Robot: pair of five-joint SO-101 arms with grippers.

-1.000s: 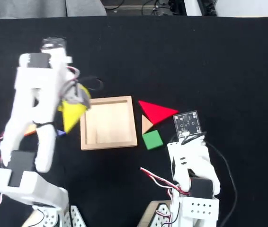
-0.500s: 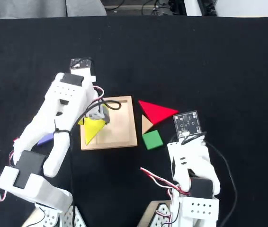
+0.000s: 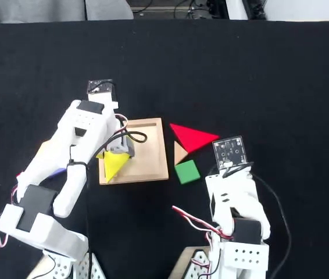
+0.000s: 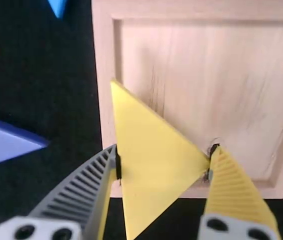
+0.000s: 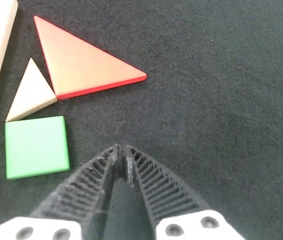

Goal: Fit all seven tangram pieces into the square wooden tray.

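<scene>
Black table (image 3: 269, 75), yellow triangle (image 4: 151, 175) between left pincer (image 4: 164, 167) fingers

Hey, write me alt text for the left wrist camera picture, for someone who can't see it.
The left gripper holds a yellow triangle over one corner of the square wooden tray, the piece crossing the tray's rim. A violet-blue piece and a light blue piece lie on the black table beside the tray.
</scene>
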